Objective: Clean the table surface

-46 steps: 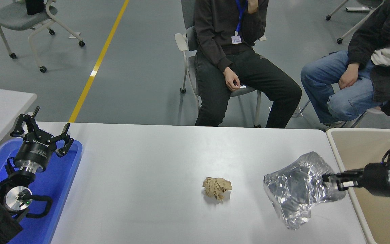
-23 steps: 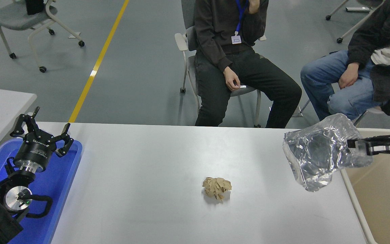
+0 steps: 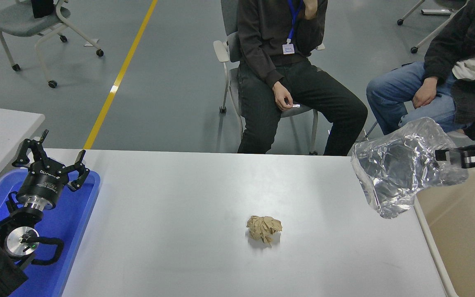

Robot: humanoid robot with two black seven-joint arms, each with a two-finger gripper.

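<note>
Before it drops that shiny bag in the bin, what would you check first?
1. Right hand pinching the clear plastic bag: ok.
2. Bag lifted off the table surface: ok.
3. Bag fully over the beige bin: not ok, most of it hangs over the table's edge.
4. Bin has room: ok.
5. Crumpled brown paper left to clear: not ok.
6. Left hand parked over the blue tray: ok.

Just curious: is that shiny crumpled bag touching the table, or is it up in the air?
Apart. The head view shows the bag held up by the right pincer, hanging past the table edge, above the bin.
</note>
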